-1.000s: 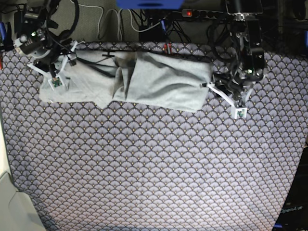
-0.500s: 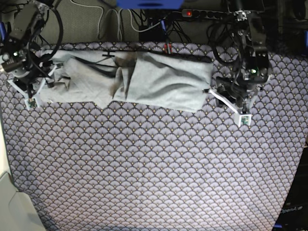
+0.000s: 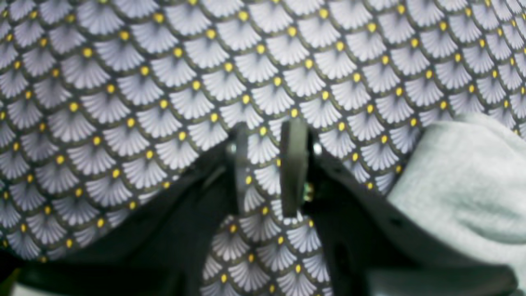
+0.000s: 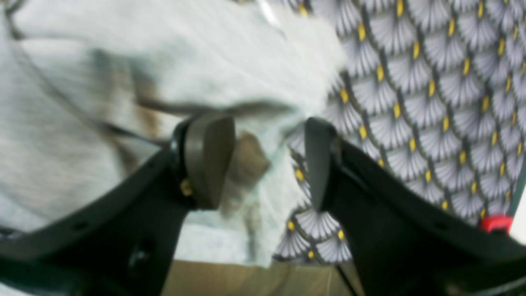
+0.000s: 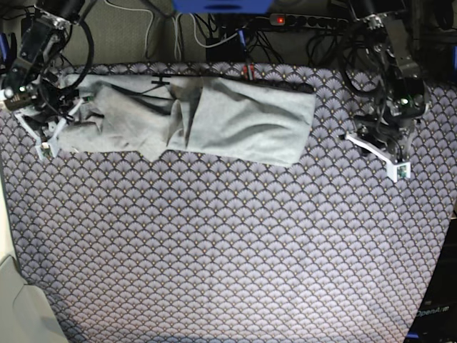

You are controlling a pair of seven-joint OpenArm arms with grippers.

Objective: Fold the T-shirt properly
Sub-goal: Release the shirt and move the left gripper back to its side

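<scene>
— Two pincers: how do they stand?
— Right gripper [image 4: 267, 164] gapes wide over the light grey cotton T-shirt [image 5: 214, 118], lying at twelve o'clock on the purple fan-patterned tablecloth [image 5: 228, 243]. Left gripper [image 3: 267, 164], at three o'clock, stands narrowly apart, gripping nothing.

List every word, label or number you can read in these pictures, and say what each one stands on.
"OpenArm": faint lettering on the dark robot base at the base view's bottom right corner; any letters after it are too dim to read.
T-shirt: no lettering shows on the visible side.
Both wrist views: no text.
</scene>
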